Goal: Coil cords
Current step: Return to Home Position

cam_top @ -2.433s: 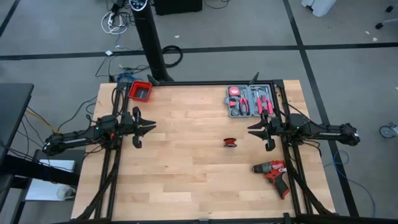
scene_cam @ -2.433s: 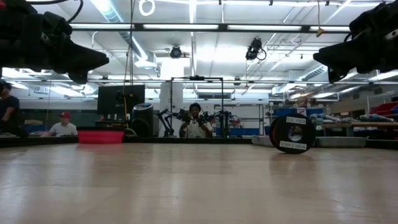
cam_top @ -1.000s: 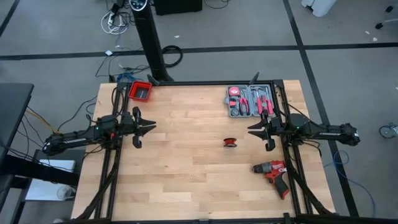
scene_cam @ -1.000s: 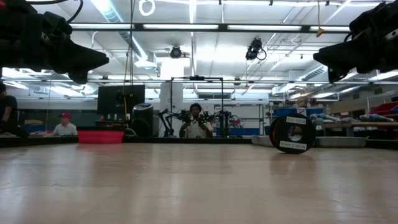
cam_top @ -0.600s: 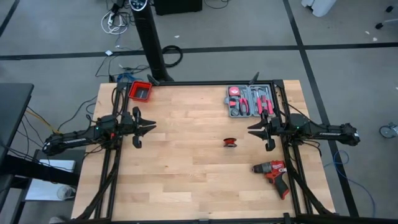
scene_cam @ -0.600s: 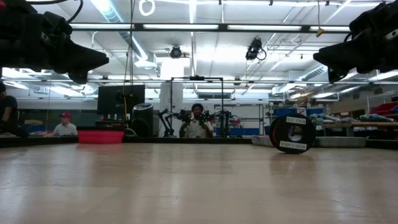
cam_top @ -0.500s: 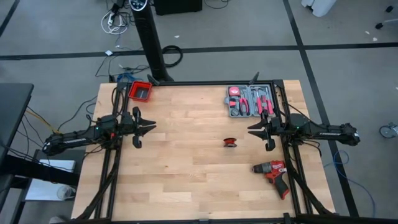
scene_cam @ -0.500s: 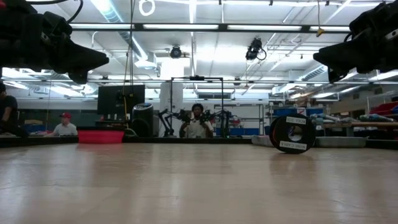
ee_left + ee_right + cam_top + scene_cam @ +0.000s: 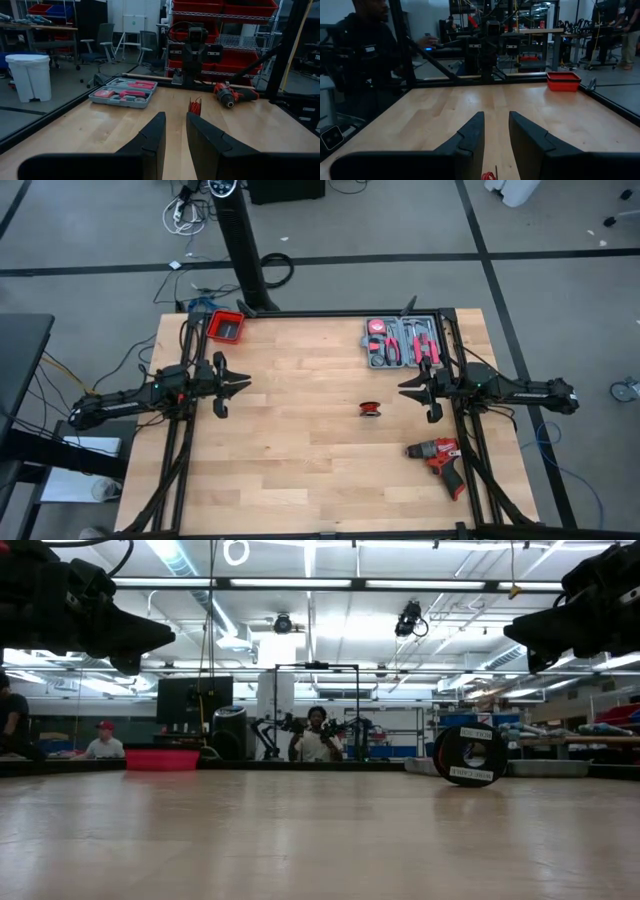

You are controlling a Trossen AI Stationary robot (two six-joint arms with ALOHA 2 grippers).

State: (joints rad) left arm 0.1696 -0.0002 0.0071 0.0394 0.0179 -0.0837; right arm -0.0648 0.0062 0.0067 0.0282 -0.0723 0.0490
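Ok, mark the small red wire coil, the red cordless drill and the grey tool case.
small red wire coil (image 9: 371, 409), high view, centre.
red cordless drill (image 9: 437, 451), high view, body.
grey tool case (image 9: 367, 352), high view, left rim.

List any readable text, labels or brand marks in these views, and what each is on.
No text can be read in any view.
black spool: pale lettering on its face, too blurred to read.
drill: any brand mark is too small to read.
tool case: no legible marking.
person's chest patch: pale rectangle, unreadable.
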